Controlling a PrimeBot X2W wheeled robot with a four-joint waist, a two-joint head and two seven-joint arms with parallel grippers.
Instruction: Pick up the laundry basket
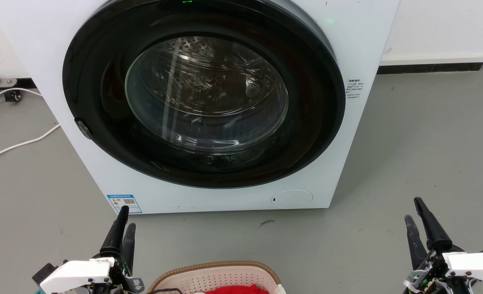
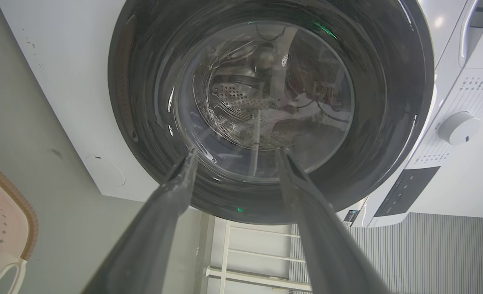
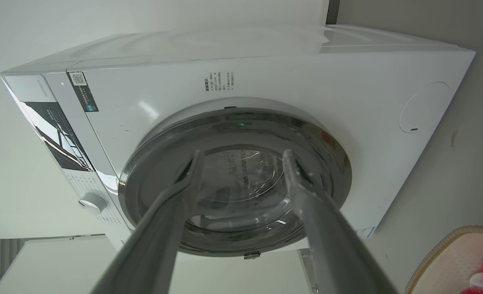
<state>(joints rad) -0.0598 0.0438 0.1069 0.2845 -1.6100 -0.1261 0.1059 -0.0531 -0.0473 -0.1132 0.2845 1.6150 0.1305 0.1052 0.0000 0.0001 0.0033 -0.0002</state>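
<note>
Head view puts the laundry basket (image 1: 219,269) at the very bottom edge, standing on the grey floor (image 1: 368,183) just in front of the washing machine (image 1: 102,171), with a red cloth (image 1: 235,290) lying inside it. The left tool (image 1: 127,217) is raised just beside the basket's left end. The right tool (image 1: 412,209) is well apart from it on the other side. Both point up toward the machine rather than down at the basket. Each wrist view shows its own two fingers spread with nothing between them, framing the machine's round door (image 2: 266,102), so both tools are released and empty. The basket sits at the margins there: its perforated wall, brown rim and a white handle (image 2: 4,271) at the lower left of the left wrist view, and its rim and the red cloth at the lower right of the right wrist view. In my judgement the pickup has not begun, since there is no contact or grip and the basket rests on the floor. Nearly everything is left: bring the tools down to the basket's sides, take hold at the rim or handles, and lift.
</note>
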